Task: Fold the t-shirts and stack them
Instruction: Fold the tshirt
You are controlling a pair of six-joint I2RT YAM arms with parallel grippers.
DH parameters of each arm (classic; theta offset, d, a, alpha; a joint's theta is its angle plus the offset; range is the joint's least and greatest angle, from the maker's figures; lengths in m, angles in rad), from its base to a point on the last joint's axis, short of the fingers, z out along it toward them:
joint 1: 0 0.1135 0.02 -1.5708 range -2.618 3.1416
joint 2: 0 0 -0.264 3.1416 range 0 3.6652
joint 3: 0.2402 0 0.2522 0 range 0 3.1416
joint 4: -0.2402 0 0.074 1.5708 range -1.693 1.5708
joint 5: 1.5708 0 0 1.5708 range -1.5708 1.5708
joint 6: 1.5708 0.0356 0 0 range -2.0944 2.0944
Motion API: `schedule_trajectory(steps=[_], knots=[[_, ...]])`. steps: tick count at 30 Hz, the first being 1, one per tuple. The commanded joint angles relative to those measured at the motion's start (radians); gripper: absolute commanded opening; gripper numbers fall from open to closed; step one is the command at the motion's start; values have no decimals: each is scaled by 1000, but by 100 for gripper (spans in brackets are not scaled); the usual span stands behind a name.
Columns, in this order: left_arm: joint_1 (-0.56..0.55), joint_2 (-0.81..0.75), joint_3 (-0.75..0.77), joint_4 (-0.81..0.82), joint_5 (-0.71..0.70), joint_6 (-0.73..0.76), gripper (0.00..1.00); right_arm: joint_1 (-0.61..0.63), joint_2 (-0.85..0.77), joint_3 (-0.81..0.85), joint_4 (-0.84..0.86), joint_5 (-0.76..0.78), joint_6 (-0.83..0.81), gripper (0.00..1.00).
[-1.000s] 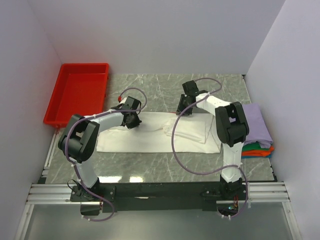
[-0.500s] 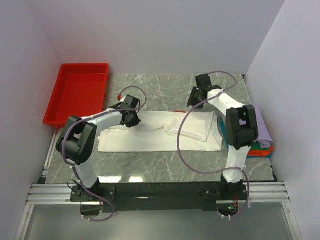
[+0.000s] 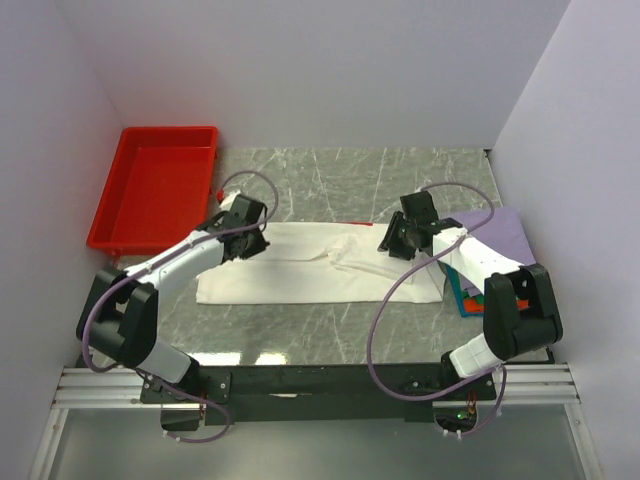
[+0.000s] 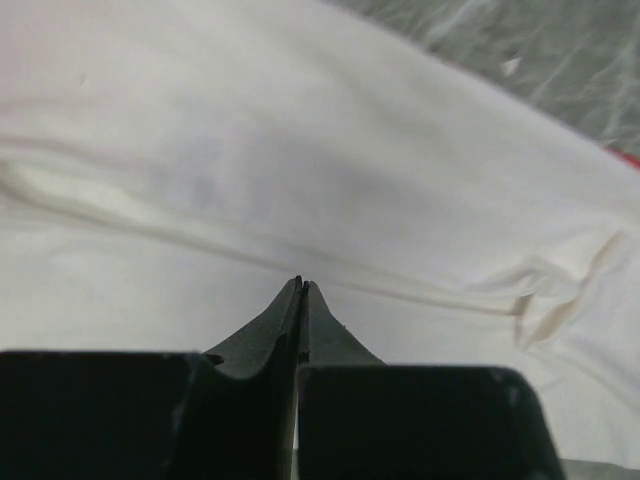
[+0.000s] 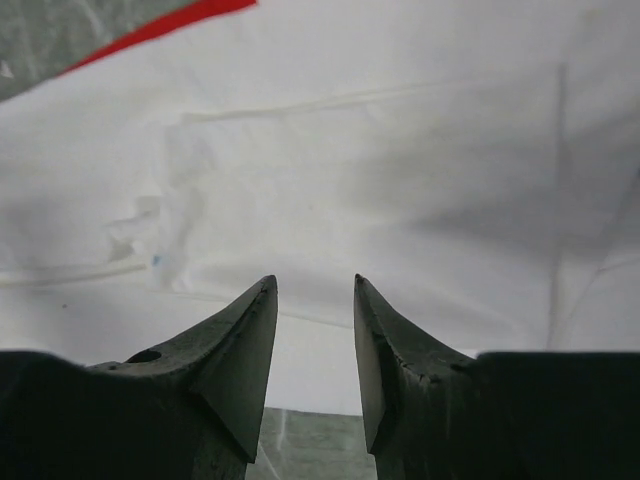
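Top external view: the white t-shirt [image 3: 300, 275] lies flat as a long folded band across the middle of the worktop [image 3: 330, 340], with a red sliver at its far edge. The left jaws are pressed together just above the cloth, with nothing visible between them. The right jaws stand slightly apart over it. A lavender shirt [image 3: 503, 227] tops the stack at right.

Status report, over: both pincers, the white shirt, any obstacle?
Left pincer shut, empty, over white shirt. Right pincer open, over same shirt. Shirt flat, a long strip. Folded stack close beside right arm.
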State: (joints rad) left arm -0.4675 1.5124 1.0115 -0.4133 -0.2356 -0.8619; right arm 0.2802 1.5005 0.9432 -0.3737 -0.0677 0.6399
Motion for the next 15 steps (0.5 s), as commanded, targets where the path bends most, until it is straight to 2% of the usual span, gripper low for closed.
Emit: schedule_trajectory(steps=[1, 6, 15], knots=[[-17, -60, -114, -13, -45, -32, 6, -15, -26, -27, 45, 25, 24, 44], [-72, -58, -229, 37, -56, -45, 5, -62, 23, -60, 55, 26, 21, 44], [-172, 19, -263, 41, -117, -63, 3, -119, 202, 11, 32, 45, -17, 44]])
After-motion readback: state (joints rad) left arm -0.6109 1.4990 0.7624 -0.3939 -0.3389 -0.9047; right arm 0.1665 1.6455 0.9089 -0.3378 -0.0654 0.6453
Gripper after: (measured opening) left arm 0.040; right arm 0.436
